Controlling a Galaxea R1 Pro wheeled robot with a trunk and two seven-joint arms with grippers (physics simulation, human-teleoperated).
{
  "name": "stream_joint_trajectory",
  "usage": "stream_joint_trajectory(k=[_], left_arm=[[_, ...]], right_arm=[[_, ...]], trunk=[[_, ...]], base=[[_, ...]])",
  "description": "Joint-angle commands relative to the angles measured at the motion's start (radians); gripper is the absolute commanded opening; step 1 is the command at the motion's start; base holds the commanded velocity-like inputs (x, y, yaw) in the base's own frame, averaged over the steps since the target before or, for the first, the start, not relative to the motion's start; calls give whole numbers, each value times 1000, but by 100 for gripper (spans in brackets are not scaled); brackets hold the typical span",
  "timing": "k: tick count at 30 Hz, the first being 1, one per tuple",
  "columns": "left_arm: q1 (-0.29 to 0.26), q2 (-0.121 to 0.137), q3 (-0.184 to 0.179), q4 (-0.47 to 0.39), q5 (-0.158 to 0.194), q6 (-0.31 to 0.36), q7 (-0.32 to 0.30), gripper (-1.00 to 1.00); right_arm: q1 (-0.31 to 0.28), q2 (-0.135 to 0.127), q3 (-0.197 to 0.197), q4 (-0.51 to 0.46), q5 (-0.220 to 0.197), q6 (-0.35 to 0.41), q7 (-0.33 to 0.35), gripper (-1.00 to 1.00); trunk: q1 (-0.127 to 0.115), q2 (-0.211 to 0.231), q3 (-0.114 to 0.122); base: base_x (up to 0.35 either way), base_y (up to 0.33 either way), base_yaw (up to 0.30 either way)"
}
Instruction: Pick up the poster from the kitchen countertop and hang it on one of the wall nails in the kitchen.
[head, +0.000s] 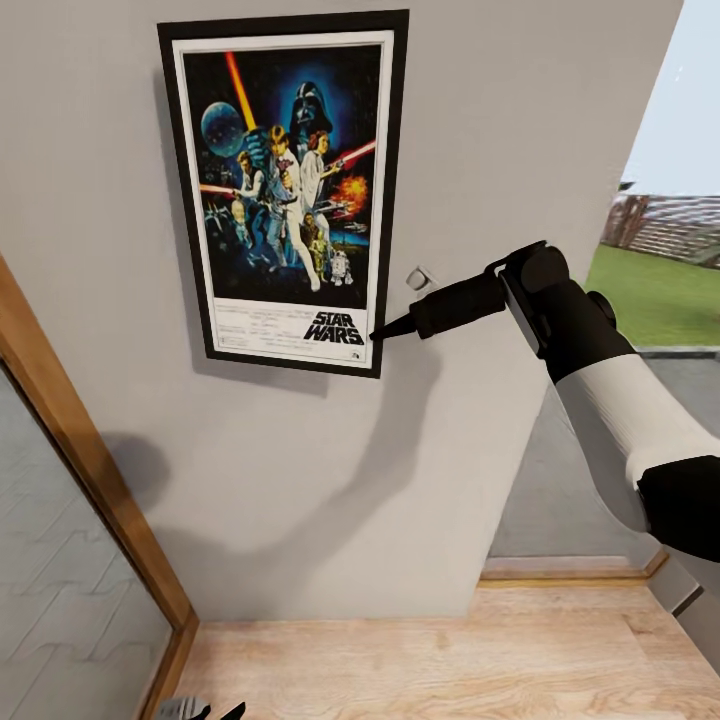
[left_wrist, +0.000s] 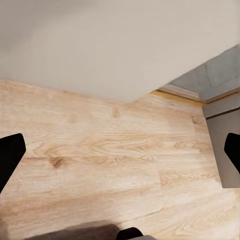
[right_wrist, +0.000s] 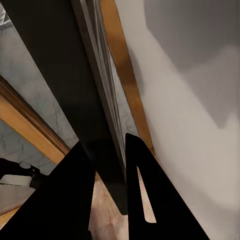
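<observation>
The poster (head: 285, 190) was held upright just off the grey wall (head: 480, 130) — my right end effector (head: 378, 334) pinched its lower corner; the left end effector (left_wrist: 120, 155) was spread wide above the wood floor (left_wrist: 100, 150).

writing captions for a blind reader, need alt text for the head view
A framed Star Wars poster is held a little way off a pale grey wall, its lower right corner pinched by the robot's right hand. Pale wood floor lies below.
</observation>
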Motion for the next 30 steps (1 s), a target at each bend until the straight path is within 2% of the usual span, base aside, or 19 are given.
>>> stream_joint_trajectory(k=[1,8,30], left_arm=[[-1,0,-8,0,6,-6,-1,100],[-1,0,-8,0,6,-6,-1,100],[4,-6,-8,-2,9,-7,-1,100]], right_arm=[[-1,0,1,-1,7,12,9,-100],[-1,0,1,-1,7,11,9,-100],[6,-10,-18,-2,7,6,5,-100]], trunk=[[1,-2,-2],[1,-2,-2],[1,-2,-2]], base=[[167,0,0],[107,0,0],[3,0,0]])
